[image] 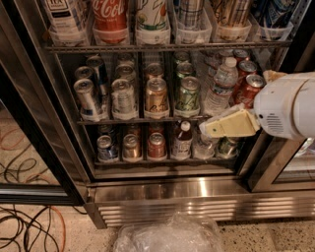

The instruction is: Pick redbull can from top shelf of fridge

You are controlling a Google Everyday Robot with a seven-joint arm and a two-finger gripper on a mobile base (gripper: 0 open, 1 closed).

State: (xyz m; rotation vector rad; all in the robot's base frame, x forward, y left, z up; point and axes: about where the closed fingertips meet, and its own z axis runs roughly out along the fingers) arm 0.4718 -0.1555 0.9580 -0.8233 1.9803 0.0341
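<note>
**Cooler status: gripper at the middle rack, redbull can in its lane bin**

1. The fridge (197, 189) stands with its interior exposed. The ribbed steel base panel runs across the 6 o'clock area.
2. The top shelf (162, 47) spans the 12 o'clock edge of the view. It carries a row of clear plastic lane bins (191, 34), each holding one upright container cut off by the upper edge.
3. Bin contents, 10 o'clock to 2 o'clock:
   - a white-labelled container (66, 15);
   - a Coca-Cola can (110, 12);
   - a white-and-green can (151, 12);
   - the redbull can (190, 10), just right of 12 o'clock;
   - a striped can (231, 10);
   - blue cans (275, 12).
4. The middle rack (142, 119) holds rows of upright cans, with a clear water bottle (220, 86) and red cans (248, 86) toward 2 o'clock.
5. The lowest rack (162, 160) holds more cans and a white-capped bottle (182, 140).
6. The gripper (209, 128) sits at 3 o'clock, in front of the middle rack's right end, pointing toward 9 o'clock. It is well below the redbull can and apart from it. Whether it is open or closed cannot be told; nothing is seen in its hold.
7. A crumpled clear plastic bag (167, 236) lies on the floor at 6 o'clock. Cables (24, 231) lie at 8 o'clock.
</note>
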